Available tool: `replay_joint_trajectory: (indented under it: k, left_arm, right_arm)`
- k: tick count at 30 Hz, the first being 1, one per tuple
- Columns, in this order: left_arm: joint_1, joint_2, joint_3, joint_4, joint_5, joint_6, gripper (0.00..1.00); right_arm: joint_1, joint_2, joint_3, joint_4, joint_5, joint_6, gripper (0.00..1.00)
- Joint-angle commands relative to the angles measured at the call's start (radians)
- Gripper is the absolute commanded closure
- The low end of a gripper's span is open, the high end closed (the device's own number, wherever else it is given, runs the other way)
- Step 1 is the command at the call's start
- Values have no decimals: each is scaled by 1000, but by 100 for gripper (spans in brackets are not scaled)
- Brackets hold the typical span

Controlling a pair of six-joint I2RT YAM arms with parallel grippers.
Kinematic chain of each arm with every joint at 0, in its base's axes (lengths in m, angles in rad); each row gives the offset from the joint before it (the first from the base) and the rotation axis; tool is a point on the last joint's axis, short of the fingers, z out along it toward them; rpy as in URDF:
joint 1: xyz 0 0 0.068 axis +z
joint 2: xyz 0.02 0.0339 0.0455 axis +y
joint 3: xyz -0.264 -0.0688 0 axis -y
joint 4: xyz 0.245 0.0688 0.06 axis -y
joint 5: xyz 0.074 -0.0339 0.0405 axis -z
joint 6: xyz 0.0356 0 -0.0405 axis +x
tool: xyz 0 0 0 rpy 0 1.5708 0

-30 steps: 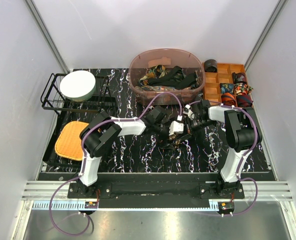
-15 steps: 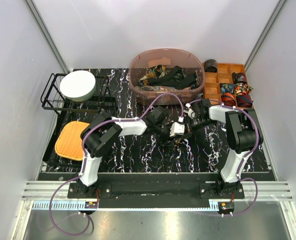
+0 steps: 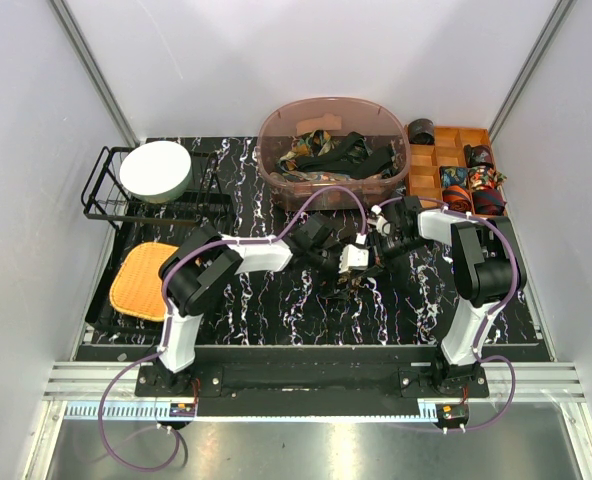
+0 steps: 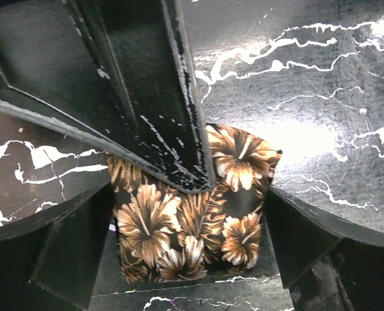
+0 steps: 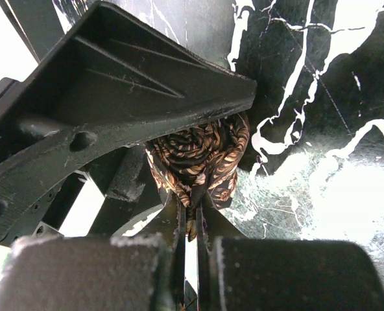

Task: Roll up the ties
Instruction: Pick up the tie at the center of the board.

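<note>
Brown floral tie (image 4: 179,223), partly rolled, lies near the middle of the table (image 3: 276,310), pinched by the pressed-together right gripper (image 5: 191,220), while the left gripper (image 4: 185,249) has reopened and stands spread around it after a brief squeeze, so rolling looks unfinished.

1. Black marble-pattern table mat with white veins (image 3: 276,310) covers the work surface.
2. Black wire rack (image 3: 101,195) sits back left, with a round white bowl (image 3: 156,170) on it.
3. Orange woven square pad (image 3: 144,280) lies just in front of the rack.
4. Translucent brown plastic tub (image 3: 271,135) stands back centre.
5. Wooden divided tray (image 3: 423,165) sits just right of the tub.
</note>
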Motion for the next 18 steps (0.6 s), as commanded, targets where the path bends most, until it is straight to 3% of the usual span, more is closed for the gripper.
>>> replay_joint_trajectory:
  k: [1,5,9,10,12,13,15,16,18]
  left_arm:
    - [-4,46,-43,-117,-98,64,1]
    - [-4,77,-8,-146,-69,67,2]
    - [-4,95,13,-175,-66,72,35]
    - [-4,100,16,-181,-71,73,50]
    - [-4,103,15,-195,-88,72,62]
    - [-4,101,10,-194,-94,73,83]
    - [-3,100,1,-184,-103,76,99]
    - [-3,97,1,-181,-109,73,100]
    - [-3,85,3,-169,-121,51,60]
  right_arm:
    - [12,-42,32,-21,-7,-32,100]
    - [11,-60,34,-22,-42,-30,100]
    - [6,-64,35,-27,-53,-26,100]
    - [3,-65,38,-28,-53,-25,100]
    - [-2,-71,43,-36,-61,-19,100]
    - [-2,-74,46,-38,-58,-19,100]
    - [-3,-76,47,-47,-50,-21,100]
    - [-3,-76,47,-50,-41,-22,100]
    - [-2,-73,57,-64,-13,-27,100]
